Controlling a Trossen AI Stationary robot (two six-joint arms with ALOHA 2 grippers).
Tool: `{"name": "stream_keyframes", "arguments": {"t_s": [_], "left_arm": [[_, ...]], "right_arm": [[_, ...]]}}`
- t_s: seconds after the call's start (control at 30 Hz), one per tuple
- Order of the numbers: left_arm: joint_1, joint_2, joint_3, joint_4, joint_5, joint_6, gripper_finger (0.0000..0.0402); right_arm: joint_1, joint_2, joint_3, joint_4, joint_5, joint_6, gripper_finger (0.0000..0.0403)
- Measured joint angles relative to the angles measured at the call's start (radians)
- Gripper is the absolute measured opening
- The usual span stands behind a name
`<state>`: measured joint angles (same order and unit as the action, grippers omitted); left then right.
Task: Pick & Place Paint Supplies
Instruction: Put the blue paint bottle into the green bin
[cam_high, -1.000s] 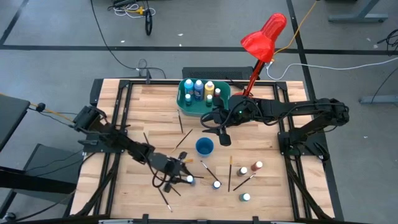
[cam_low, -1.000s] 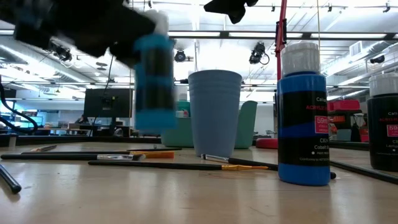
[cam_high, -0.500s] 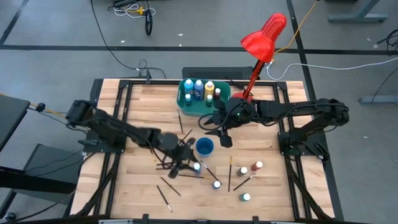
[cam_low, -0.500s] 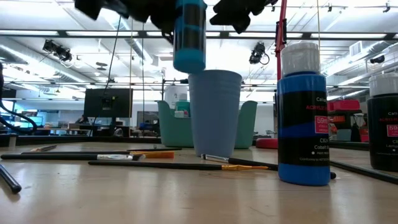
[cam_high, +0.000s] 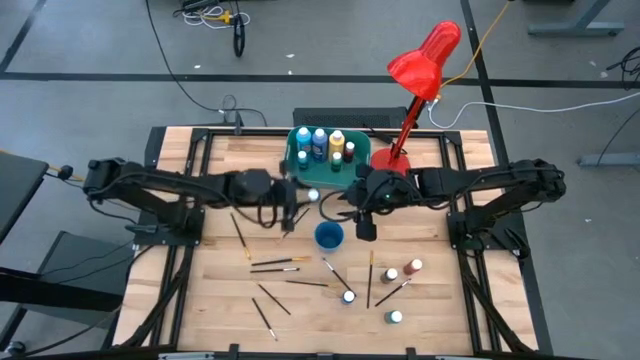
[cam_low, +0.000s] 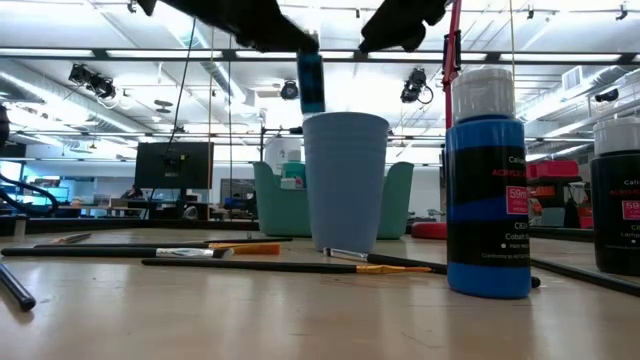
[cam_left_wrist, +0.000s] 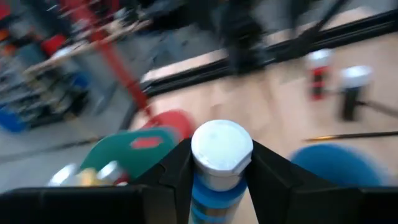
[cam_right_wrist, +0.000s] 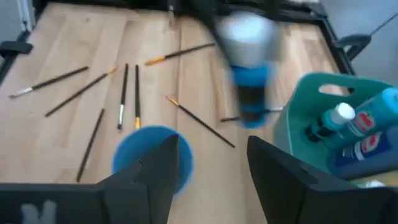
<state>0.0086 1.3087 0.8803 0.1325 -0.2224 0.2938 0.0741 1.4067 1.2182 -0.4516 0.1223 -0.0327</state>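
Left gripper (cam_high: 303, 194) has carried a blue bottle (cam_left_wrist: 219, 163) beside the teal tub (cam_high: 300, 166).

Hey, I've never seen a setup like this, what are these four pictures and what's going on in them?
These are four cameras on one robot with two dark arms at a wooden table. One camera looks straight down, one sits at table-top height, and one rides on each wrist.

The left tool is shut on a blue paint bottle with a white cap, held in the air near the teal tub, which already holds several bottles. The right tool is open and empty, above the blue cup.

Thin paintbrushes lie scattered on the wood, and a few more bottles stand toward the front. A red lamp stands at the back.
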Motion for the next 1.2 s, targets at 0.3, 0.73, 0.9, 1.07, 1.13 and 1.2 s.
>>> {"name": "stream_keyframes", "arguments": {"t_s": [0.3, 0.73, 0.9, 1.07, 1.13, 1.2], "left_arm": [[0.209, 0.187, 0.0, 0.201, -0.061, -0.177, 0.0131], [0.276, 0.455, -0.001, 0.346, -0.273, -0.237, 0.0132], [0.275, 0.478, -0.001, 0.385, -0.292, -0.321, 0.0129], [0.275, 0.477, -0.001, 0.377, -0.374, -0.431, 0.0141], [0.275, 0.477, -0.001, 0.36, -0.394, -0.47, 0.0138], [0.275, 0.477, -0.001, 0.331, -0.391, -0.503, 0.0132]], "right_arm": [[0.042, 0.008, 0.0, 0.026, 0.001, 0.102, 0.0191], [0.059, 0.013, 0.0, 0.027, 0.002, 0.097, 0.0191], [0.059, 0.013, 0.0, 0.031, 0.002, 0.077, 0.0191], [0.059, 0.013, 0.0, 0.042, 0.002, 0.076, 0.0191], [0.059, 0.013, 0.0, 0.045, 0.002, 0.076, 0.0191], [0.059, 0.013, 0.0, 0.045, 0.001, 0.076, 0.0191]]}}
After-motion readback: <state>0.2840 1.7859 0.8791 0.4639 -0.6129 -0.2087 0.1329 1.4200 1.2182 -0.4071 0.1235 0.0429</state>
